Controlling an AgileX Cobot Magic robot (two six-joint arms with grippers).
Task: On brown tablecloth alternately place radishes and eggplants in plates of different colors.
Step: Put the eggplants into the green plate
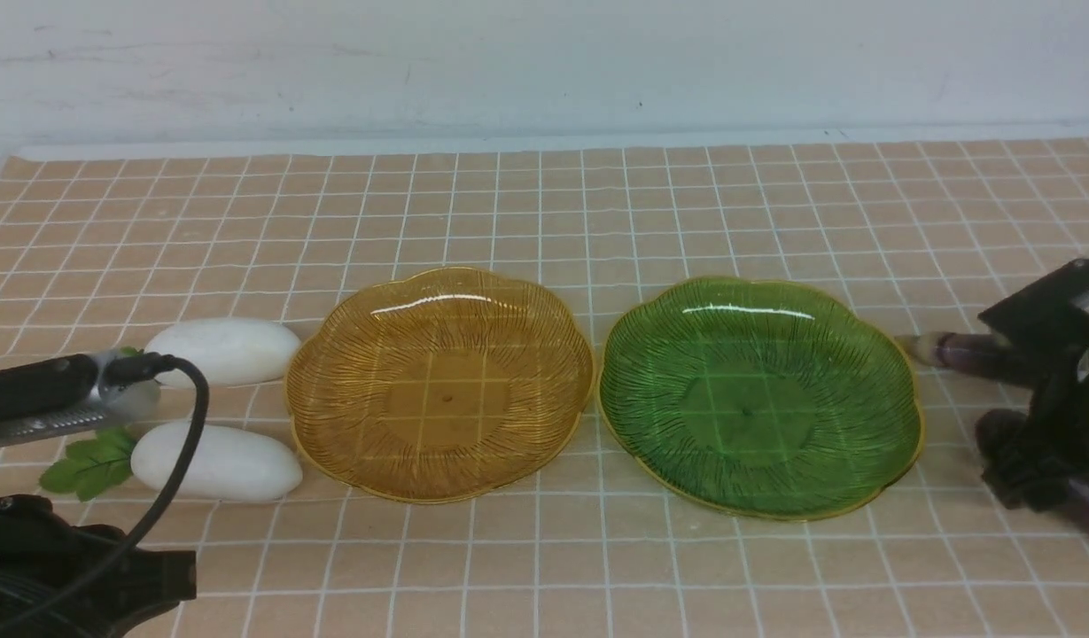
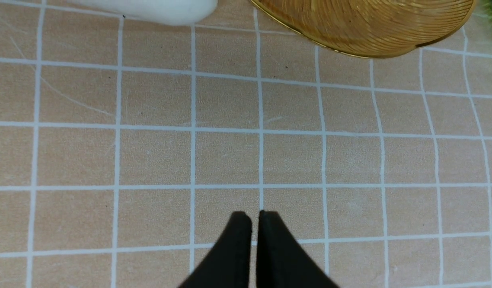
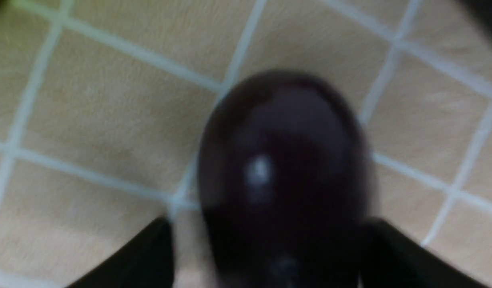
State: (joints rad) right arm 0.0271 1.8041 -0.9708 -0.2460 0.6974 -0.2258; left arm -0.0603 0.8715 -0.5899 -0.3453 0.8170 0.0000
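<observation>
R hand [image 3: 268, 228] wide astride eggplant [image 3: 284, 160]

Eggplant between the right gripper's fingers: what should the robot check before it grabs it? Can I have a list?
1. Right gripper open, one finger on each side of the eggplant: ok.
2. Fingers low enough to grab it: ok.
3. Green plate empty and ready: ok.
4. Yellow plate empty for a radish: ok.
5. Left gripper shut over bare cloth, touching nothing: ok.
</observation>
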